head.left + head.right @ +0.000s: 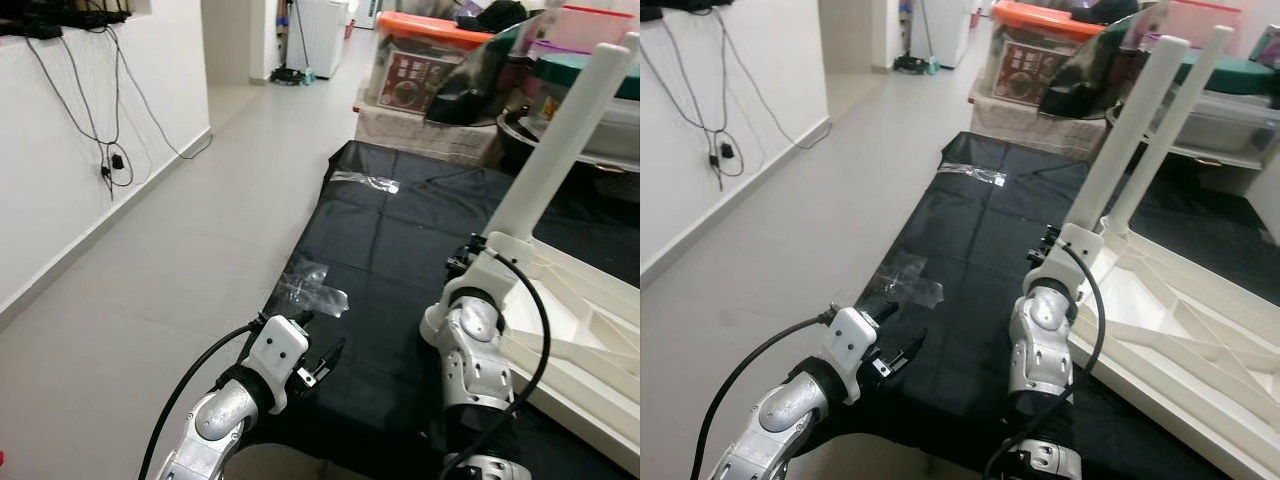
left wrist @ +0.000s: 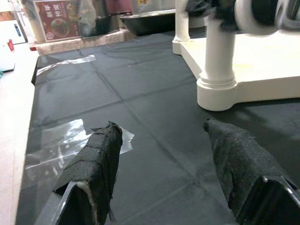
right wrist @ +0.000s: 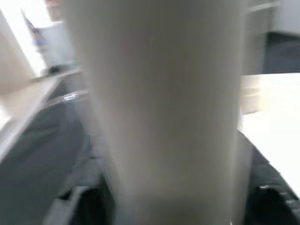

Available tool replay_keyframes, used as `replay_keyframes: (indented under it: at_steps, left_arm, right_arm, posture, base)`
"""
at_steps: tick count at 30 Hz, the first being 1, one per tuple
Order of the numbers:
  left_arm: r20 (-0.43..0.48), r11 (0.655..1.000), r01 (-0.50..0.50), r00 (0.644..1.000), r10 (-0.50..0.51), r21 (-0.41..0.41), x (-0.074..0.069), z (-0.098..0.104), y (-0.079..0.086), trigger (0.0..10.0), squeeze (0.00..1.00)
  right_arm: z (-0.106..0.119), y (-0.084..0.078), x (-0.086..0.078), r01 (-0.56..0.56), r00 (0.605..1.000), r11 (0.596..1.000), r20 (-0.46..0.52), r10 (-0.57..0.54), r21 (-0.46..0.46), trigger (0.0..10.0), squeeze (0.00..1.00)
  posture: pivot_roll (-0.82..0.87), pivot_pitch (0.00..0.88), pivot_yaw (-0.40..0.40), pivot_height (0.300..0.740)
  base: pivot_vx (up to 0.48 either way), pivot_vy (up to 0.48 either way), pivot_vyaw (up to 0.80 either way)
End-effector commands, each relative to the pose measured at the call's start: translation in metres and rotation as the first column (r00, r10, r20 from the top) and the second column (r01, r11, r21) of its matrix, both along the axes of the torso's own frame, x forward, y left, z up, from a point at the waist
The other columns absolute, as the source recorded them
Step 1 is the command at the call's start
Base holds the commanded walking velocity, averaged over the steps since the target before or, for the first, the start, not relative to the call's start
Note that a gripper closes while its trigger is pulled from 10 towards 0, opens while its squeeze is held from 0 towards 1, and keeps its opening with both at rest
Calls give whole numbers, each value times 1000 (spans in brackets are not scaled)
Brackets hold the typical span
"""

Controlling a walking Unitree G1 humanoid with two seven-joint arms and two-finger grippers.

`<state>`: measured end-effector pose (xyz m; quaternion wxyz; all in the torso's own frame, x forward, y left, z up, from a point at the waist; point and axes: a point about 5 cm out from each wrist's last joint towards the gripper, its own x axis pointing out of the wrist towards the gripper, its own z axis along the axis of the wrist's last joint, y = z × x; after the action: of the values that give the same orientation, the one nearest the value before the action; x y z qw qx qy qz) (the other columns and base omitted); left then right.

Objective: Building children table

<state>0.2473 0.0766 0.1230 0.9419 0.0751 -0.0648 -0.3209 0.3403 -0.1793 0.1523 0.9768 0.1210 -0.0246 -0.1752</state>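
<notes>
A white children's table (image 1: 590,330) lies upside down on a black mat (image 1: 390,240), at my right. One white leg (image 1: 565,130) stands up from its near corner, and a second leg (image 1: 1175,120) rises behind it. My right gripper (image 1: 472,252) is at the base of the near leg, open around it. In the right wrist view this leg (image 3: 164,103) sits blurred between the fingers (image 3: 267,201). My left gripper (image 1: 325,365) hovers open and empty over the mat's front left part. In the left wrist view its fingers (image 2: 93,164) point toward the leg's socket (image 2: 218,89).
Clear tape patches (image 1: 315,285) stick to the mat near its left edge. Storage boxes, one with an orange lid (image 1: 430,30), and a pot stand behind the mat. Bare grey floor (image 1: 200,220) runs along the left, beside a white wall with hanging cables (image 1: 110,150).
</notes>
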Motion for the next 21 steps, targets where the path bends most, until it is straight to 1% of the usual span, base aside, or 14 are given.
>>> replay_keyframes:
  at_steps: [1,2,8,10,11,12,13,14,15,16,17,19,20,21]
  left_arm:
    - [-13,1000,13,1000,-13,-16,-4,0,-5,10000,0]
    - [-17,1000,19,1000,-19,-20,-5,-1,-6,10000,0]
    - [-25,998,53,998,-53,-26,-8,-2,-11,10000,0]
    - [-34,996,88,995,-89,-25,-10,-5,-16,10000,0]
    - [-34,996,88,995,-89,-25,-10,-5,-16,10000,0]
    - [-37,995,94,995,-95,-24,-10,-5,-17,10000,0]
    - [-37,995,94,995,-95,-24,-10,-5,-17,10000,0]
    - [-40,995,93,995,-94,-24,-10,-6,-17,10000,0]
    - [-40,995,93,995,-94,-24,-10,-6,-17,10000,0]
    - [-40,996,90,995,-91,-24,-10,-6,-17,10000,0]
    - [-40,996,90,995,-91,-24,-10,-6,-17,10000,0]
    - [-40,996,83,996,-83,-24,-9,-7,-17,10000,0]
    - [-40,996,83,996,-83,-24,-9,-7,-17,10000,0]
    - [-41,997,76,996,-77,-25,-9,-7,-16,10000,0]
  right_arm:
    - [5,8,5,-139,987,988,69,143,-65,10000,1000]
    - [9,2,5,-185,977,978,89,194,-102,10000,0]
    - [9,-12,5,-474,871,873,81,484,-113,10000,0]
    - [6,-19,1,-731,680,678,12,733,-74,10000,0]
    - [6,-19,1,-731,680,678,12,733,-74,10000,0]
    - [11,-18,-2,-823,565,564,-5,825,-68,10000,0]
    - [11,-18,-2,-823,565,564,-5,825,-68,10000,0]
    - [15,-15,-4,-893,445,441,-28,895,-90,10000,0]
    - [15,-15,-4,-893,445,441,-28,895,-90,10000,0]
    - [18,-11,-6,-934,349,344,-46,936,-98,10000,0]
    - [18,-11,-6,-934,349,344,-46,936,-98,10000,0]
    - [20,-1,-4,-979,185,176,-92,978,-100,10000,0]
    - [20,-1,-4,-979,185,176,-92,978,-100,10000,0]
    - [18,7,-1,-991,100,87,-136,986,-98,10000,0]
  posture:
    - [165,0,-130,740]
    - [158,0,-128,740]
    - [149,0,-125,740]
    - [146,0,-120,740]
    - [146,0,-120,740]
    - [146,0,-122,740]
    - [146,0,-122,740]
    - [155,0,-126,740]
    - [155,0,-126,740]
    - [156,0,-128,740]
    - [156,0,-128,740]
    - [170,0,-139,740]
    - [170,0,-139,740]
    - [170,0,-139,740]
  base:
    - [0,0,0]
    - [0,0,0]
    - [0,0,0]
    - [0,0,0]
    - [0,0,0]
    - [0,0,0]
    - [0,0,0]
    - [0,0,0]
    - [0,0,0]
    - [0,0,0]
    - [0,0,0]
    - [0,0,0]
    - [0,0,0]
    - [0,0,0]
